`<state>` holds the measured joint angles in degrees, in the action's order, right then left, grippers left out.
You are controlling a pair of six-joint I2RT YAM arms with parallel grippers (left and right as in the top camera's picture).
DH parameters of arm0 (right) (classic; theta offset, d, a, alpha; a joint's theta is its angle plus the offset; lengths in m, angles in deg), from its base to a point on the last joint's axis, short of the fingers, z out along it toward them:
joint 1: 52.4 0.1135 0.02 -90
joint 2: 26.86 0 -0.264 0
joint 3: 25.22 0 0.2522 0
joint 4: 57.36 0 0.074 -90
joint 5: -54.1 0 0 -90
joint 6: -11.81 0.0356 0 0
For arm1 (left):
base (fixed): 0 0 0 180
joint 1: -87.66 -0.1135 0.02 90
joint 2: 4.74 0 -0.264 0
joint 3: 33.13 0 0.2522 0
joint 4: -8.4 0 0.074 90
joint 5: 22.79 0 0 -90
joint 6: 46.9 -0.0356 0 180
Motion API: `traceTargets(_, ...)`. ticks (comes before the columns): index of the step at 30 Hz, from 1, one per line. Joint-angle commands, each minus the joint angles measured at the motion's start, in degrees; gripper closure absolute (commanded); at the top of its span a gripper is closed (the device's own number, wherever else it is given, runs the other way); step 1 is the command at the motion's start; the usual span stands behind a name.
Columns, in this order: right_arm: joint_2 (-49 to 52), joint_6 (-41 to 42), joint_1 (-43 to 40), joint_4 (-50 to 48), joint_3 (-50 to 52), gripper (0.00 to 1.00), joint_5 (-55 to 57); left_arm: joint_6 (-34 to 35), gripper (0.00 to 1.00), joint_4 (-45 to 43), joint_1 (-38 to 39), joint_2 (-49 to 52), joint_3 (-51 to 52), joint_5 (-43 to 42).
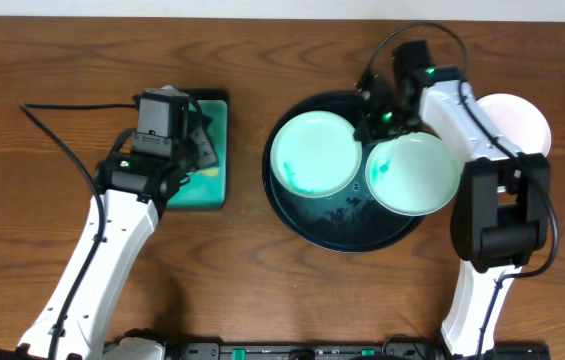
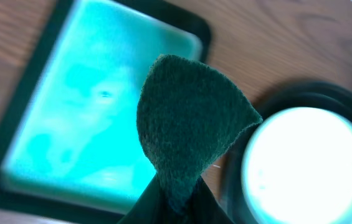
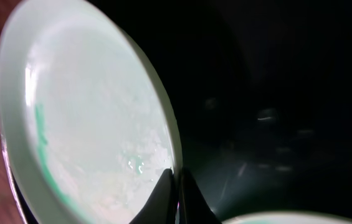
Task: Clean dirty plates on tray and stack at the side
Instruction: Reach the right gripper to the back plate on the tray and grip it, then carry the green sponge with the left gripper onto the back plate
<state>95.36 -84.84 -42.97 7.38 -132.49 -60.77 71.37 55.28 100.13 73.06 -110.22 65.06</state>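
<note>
The black tray (image 1: 334, 232) holds two pale-mint plates: a left plate (image 1: 312, 155) and a right plate (image 1: 414, 175), both with teal smears. My right gripper (image 1: 367, 122) is shut on the right rim of the left plate (image 3: 88, 124); its fingertips (image 3: 177, 179) pinch the rim, one on each face. The other plate's edge (image 3: 275, 219) shows at the bottom of that view. A third plate (image 1: 522, 120) lies on the table right of the tray, partly hidden by the right arm. My left gripper (image 1: 194, 140) hovers over the teal dish, shut on a dark green sponge (image 2: 188, 124).
The teal rectangular dish (image 1: 207, 185) with a black rim sits left of the tray, wet with teal liquid (image 2: 95, 112). In the left wrist view the tray rim (image 2: 241, 168) and the left plate (image 2: 306, 168) lie to the right. Bare wooden table surrounds everything.
</note>
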Motion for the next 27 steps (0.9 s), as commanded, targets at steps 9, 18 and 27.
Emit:
traceTargets(9,-0.5,1.0,2.1,-9.9,9.2,0.91,2.8,0.5,0.93,-1.5,7.4,2.8,0.3,-4.9)
traceTargets(18,-0.5,-0.8,3.8,-9.9,9.6,0.87,3.7,0.5,0.93,-2.6,8.5,5.3,0.3,-5.0)
traceTargets(27,-0.6,6.5,3.8,-10.5,9.2,0.99,18.1,3.0,0.93,-3.2,10.5,5.9,0.3,-4.9)
